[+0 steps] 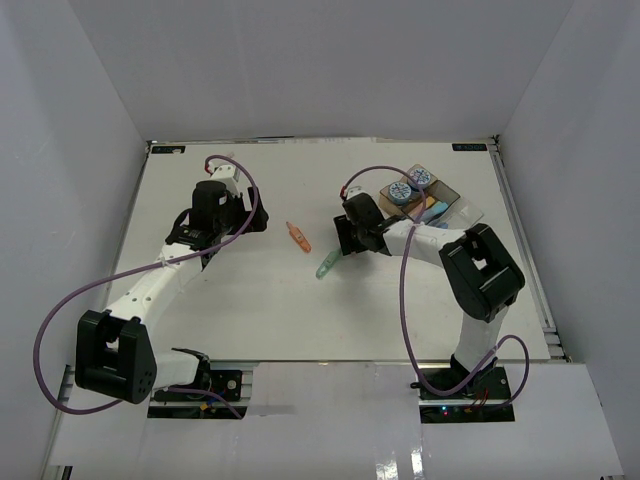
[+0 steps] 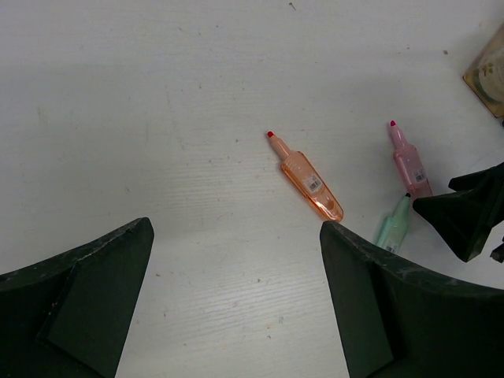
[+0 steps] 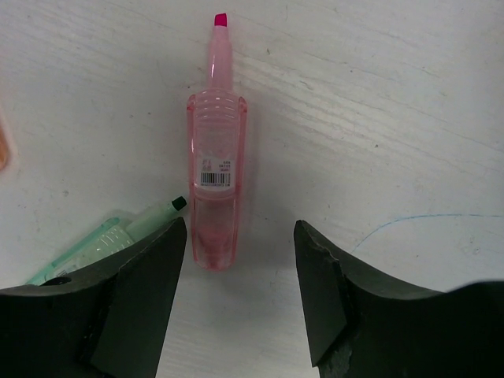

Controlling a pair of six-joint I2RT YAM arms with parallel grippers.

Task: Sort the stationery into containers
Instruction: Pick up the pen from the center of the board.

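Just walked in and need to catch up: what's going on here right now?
The right claw hangs over the pink highlighter, jaws open either side of it, no grip yet. A green highlighter lies beside it, an orange highlighter further off. The left claw is open and empty. The containers already hold two patterned rolls.

Both arms are the same build tbh: left arm (image 1: 150, 290) and right arm (image 1: 425, 240) are white links w/ chunky black joint housings. A purple cable (image 1: 45, 345) loops off each, plus lil red wires (image 1: 212, 160) by the wrists. The gripper fingers (image 3: 134, 299) are dark wedge-shaped blocks, edges scuffed pale.
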